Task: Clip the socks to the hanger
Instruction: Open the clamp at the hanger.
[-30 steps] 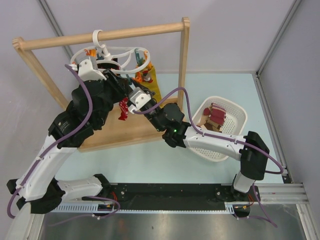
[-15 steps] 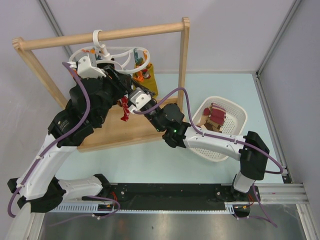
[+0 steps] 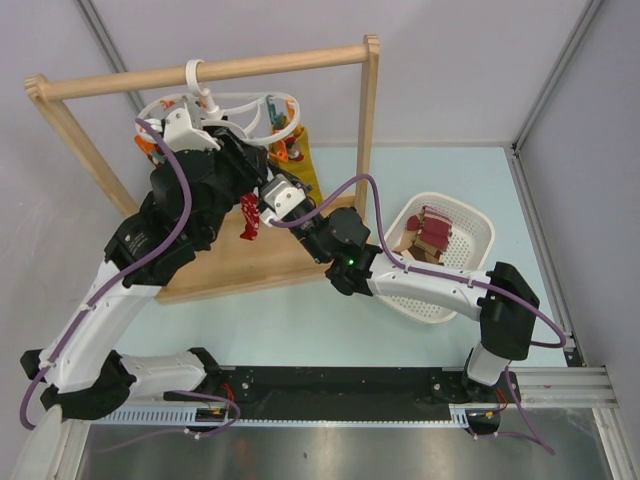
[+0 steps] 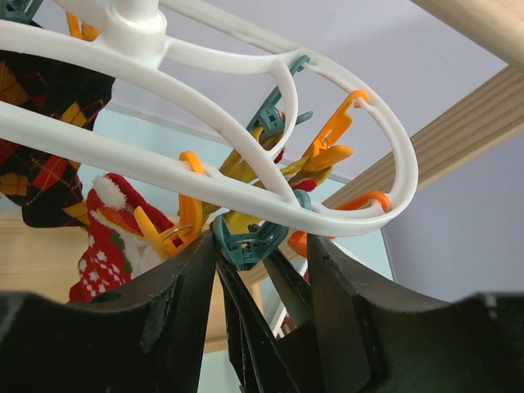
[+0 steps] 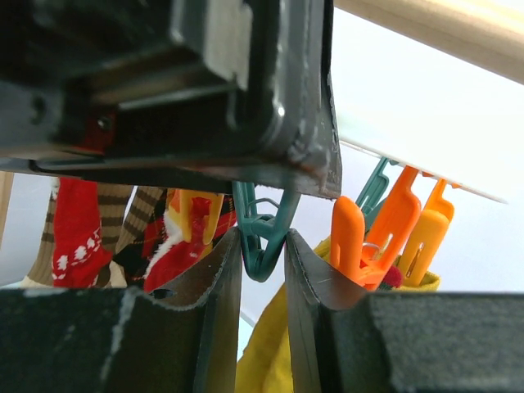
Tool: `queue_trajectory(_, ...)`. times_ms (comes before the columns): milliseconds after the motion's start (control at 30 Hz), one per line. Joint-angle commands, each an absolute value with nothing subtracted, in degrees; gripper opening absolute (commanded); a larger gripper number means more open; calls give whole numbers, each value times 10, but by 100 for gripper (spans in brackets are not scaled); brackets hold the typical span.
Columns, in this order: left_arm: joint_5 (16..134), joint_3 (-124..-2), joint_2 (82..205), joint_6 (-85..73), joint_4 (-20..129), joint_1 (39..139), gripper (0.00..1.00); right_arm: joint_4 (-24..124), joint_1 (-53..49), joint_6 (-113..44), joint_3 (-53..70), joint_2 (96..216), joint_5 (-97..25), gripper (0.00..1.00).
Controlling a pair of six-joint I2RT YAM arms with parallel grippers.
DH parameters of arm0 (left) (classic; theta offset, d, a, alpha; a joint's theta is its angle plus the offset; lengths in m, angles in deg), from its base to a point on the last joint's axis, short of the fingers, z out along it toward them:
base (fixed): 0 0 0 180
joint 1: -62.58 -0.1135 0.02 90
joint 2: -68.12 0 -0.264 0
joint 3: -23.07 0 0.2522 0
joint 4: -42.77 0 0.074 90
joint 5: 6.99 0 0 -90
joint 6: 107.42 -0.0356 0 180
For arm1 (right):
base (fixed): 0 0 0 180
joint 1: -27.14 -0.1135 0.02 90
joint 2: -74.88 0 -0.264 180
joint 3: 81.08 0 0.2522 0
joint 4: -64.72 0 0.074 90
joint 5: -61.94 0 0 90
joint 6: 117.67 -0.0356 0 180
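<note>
We see the left gripper (image 4: 262, 241) has lifted closer beneath the hanger (image 3: 240, 105). The red sock (image 3: 248, 215) has risen slightly toward the hanger, and the right gripper (image 5: 262, 237), pinching a peg (image 5: 264, 214), has stayed still alongside.

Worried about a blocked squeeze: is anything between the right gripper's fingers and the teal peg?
Nothing visible does. The fingers of the right gripper sit directly either side of the teal plastic peg hanging from the white plastic oval hanger.

left arm (image 3: 95, 315): white links, black joint housings, purple cable (image 3: 180, 205) looped along it | right arm (image 3: 430, 285): same white-and-black build, own purple cable, small green light (image 3: 351, 263) on a joint | left gripper (image 4: 262, 239): black fingers (image 4: 164, 327), edges scuffed pale
</note>
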State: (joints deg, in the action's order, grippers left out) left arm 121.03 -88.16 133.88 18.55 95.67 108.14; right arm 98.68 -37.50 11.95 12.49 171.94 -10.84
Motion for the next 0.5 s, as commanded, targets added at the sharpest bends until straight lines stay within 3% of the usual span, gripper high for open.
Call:
queue_trajectory(0, 1229, -903, 1342, 188, 944, 1070, 53, 1006, -381, 106, 118, 1697, -125, 17)
queue_trajectory(467, 1226, -906, 1351, 158, 899, 1056, 48, 1003, -384, 107, 113, 1698, -129, 18)
